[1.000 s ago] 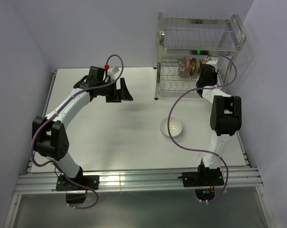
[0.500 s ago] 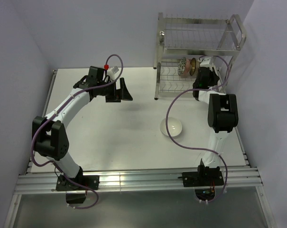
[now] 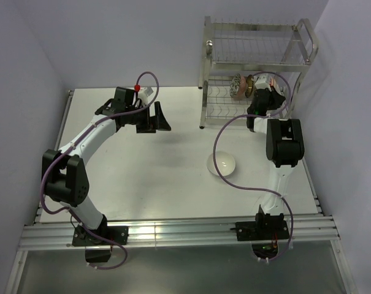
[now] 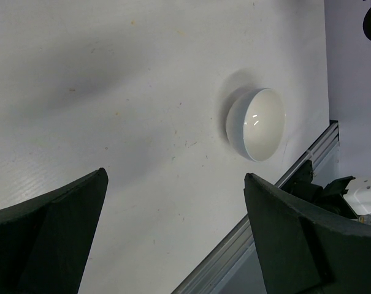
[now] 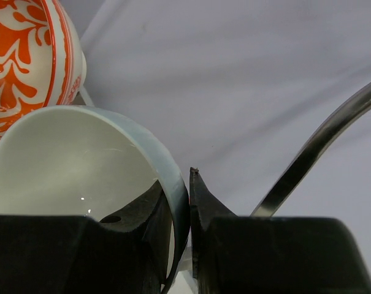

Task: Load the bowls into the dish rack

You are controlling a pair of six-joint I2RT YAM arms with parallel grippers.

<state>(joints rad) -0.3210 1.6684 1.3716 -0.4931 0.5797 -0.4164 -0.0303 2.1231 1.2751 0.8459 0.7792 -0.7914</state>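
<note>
Right end effector (image 5: 189, 184), clamping the white bowl (image 5: 68, 159), has pushed deeper into the dish rack (image 3: 234, 64); left end effector (image 4: 174, 177) stays open.

White bowl: a plain white bowl (image 5: 68, 165) fills the lower left, tipped on edge with its glossy hollow facing the camera.
Right gripper: the right gripper (image 5: 180, 196) pinches the white bowl's rim, one black finger inside the hollow and the other against the outer wall, the jaws nearly together on the thin wall.
Fingers: the dark fingers (image 5: 203, 205) rise from the bottom edge to the white bowl's right rim.
Orange-red patterned bowl: an orange-red patterned bowl (image 5: 26, 61) stands just above and behind the white bowl, also on edge; whether they touch cannot be told.
Dish rack wire: a curved dish rack wire (image 5: 320, 141) sweeps upward right of the white bowl.
Backdrop: a pale, blurred surface (image 5: 234, 73) lies behind the white bowl.
</note>
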